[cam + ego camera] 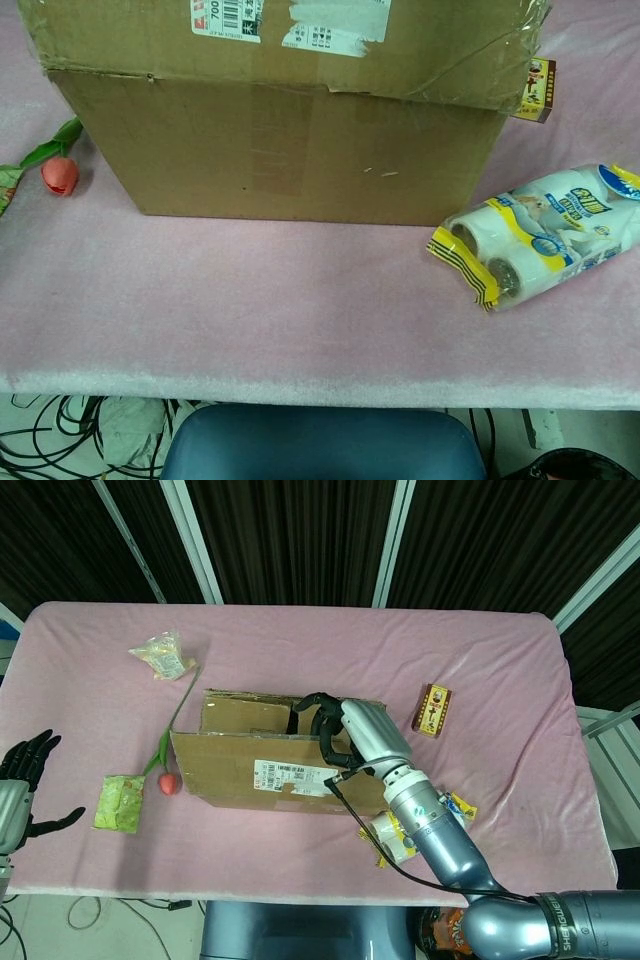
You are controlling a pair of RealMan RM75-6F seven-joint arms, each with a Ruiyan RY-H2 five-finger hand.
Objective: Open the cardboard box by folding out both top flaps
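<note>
Gaping cardboard box [270, 765], near flap [262, 768] raised (labelled), robot hand [350, 735] gripping

Cardboard box [250, 760] at table centre, near flap [265, 765] with shipping label raised toward the camera, far flap [245, 712] lying flat. Right hand [350, 735] hooks its fingers [318, 715] over near flap's top edge at box's 3 o'clock end. Left hand [22, 780] spread, holding nothing, at table's 9 o'clock edge. Artificial tulip [172, 735] lies just beside box at 9 o'clock, green packet [120, 803] at 8, snack bag [162, 655] at 10, small red box [433, 710] at 3.
</note>
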